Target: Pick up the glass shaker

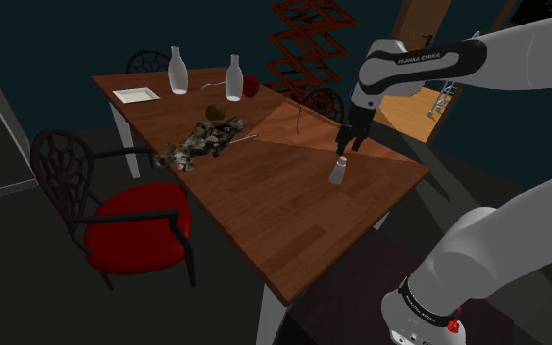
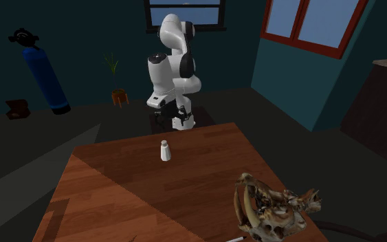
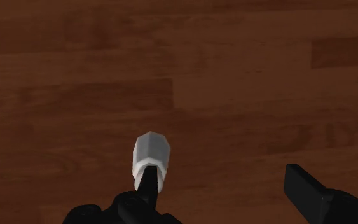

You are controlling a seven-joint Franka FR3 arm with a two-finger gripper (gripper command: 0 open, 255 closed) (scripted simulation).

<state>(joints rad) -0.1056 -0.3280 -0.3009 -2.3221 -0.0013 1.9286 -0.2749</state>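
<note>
**Open gripper (image 1: 346, 147) poised over upright shaker (image 1: 338, 172)**

Long wooden table (image 1: 264, 216) beneath everything. White arm (image 1: 411, 61) reaching over its near end. Red-seated chair (image 1: 131, 230) along the shoulder view's left side. Bony skull (image 1: 205, 137) mid-table. Two pale bottles (image 1: 177, 71) at the far end beside a square white plate (image 1: 135, 95); contents impossible to tell. Fingers (image 3: 308, 191) spread wide, clasping nothing. Shaker white, standing near the table's edge on the stand's side. From the wrist view, under one fingertip rather than between the pair. Touching or not: cannot tell.
</note>
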